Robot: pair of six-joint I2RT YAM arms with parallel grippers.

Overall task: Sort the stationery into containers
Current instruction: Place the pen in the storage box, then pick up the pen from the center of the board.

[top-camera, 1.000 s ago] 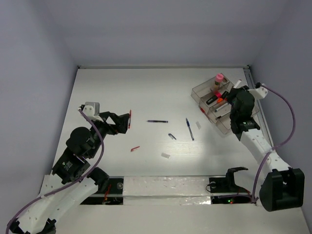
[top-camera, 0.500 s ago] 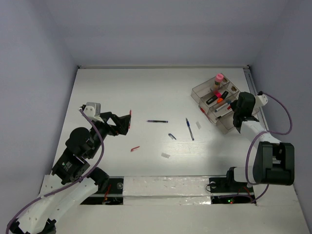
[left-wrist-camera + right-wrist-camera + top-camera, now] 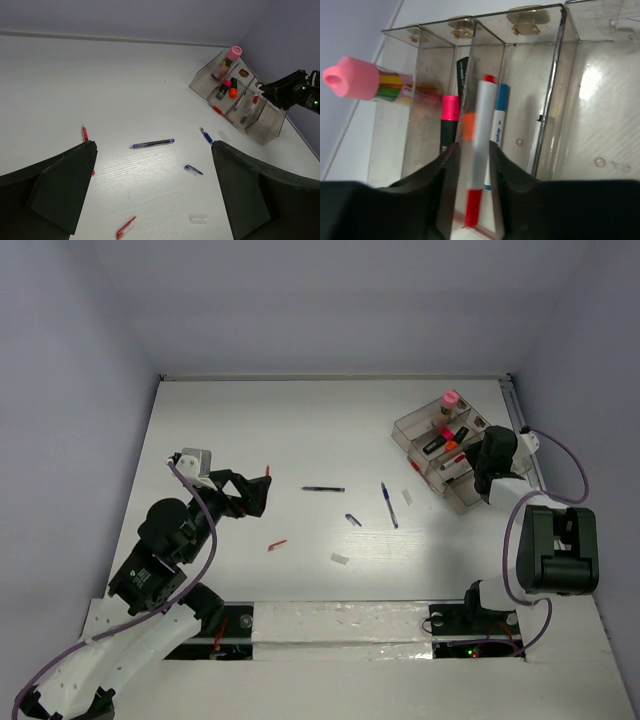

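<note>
R hand [image 3: 472, 146] hung over organiser tray [image 3: 559, 60], fingers [image 3: 432, 185] slightly apart either side of white red-tipped pen [image 3: 483, 107], lined up w/ slot just below so it'd drop in lengthwise (pinched or freed, can't tell); L hand [image 3: 262, 490] was spread wide, empty, loose pens [image 3: 152, 144] on table [image 3: 300, 420] ahead of it.

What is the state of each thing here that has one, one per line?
Tray, partly filled.
Pink-capped bottle, capped, standing in the tray.
White marker, blurred, at the tray.
Right gripper, around the marker; grip unclear.
Left gripper, open, empty.
Dark pen, loose on the table.
Blue pen, loose on the table.
Red pen, loose on the table.
</note>
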